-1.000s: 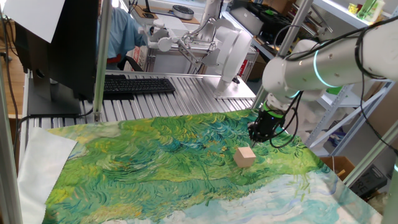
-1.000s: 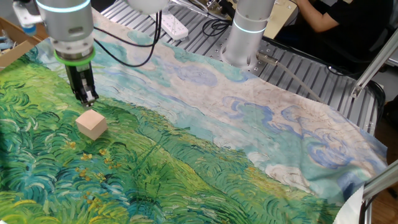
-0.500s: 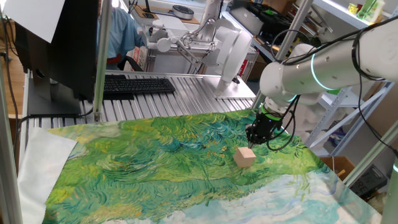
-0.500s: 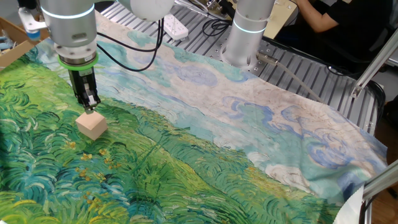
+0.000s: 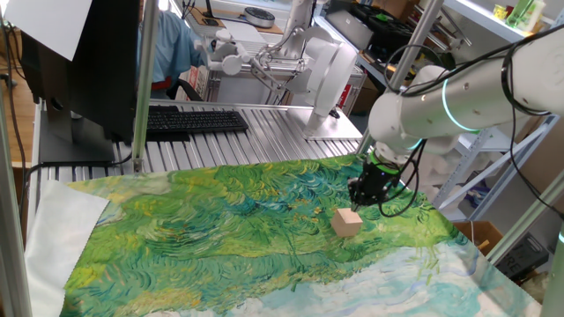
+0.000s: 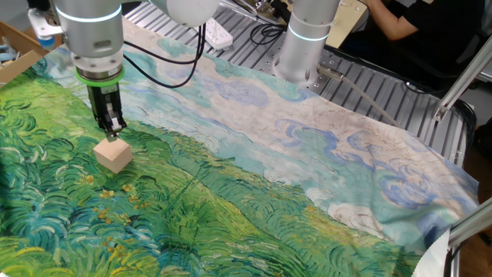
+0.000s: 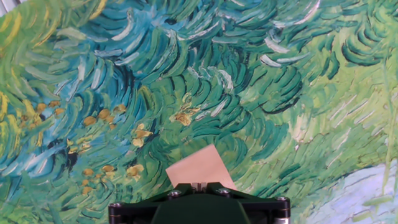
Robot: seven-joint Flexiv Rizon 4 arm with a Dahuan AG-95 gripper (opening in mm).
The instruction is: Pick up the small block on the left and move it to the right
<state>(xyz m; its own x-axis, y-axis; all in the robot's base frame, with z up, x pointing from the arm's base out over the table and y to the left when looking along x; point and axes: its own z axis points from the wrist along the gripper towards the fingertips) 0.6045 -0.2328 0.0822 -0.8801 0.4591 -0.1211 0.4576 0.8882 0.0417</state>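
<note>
The small block (image 5: 346, 222) is a plain tan wooden cube lying on the painted cloth (image 5: 220, 229). It also shows in the other fixed view (image 6: 114, 154) and at the bottom of the hand view (image 7: 199, 168). My gripper (image 6: 113, 132) hangs just above the block's far edge, fingers pressed together with nothing between them. In one fixed view the gripper (image 5: 361, 199) is just behind and right of the block. In the hand view the gripper's fingertips (image 7: 198, 185) sit close together over the block's near edge, and the hand body hides part of the block.
A black keyboard (image 5: 189, 121) and a monitor stand (image 5: 79, 132) sit on the metal table behind the cloth. The arm's white base (image 6: 306, 46) stands at the cloth's far edge, with a power strip (image 6: 214, 32) and a cardboard box (image 6: 19, 46) nearby.
My gripper has come down and shifted slightly toward the block, and now hangs right over its far edge. The block has not moved.
</note>
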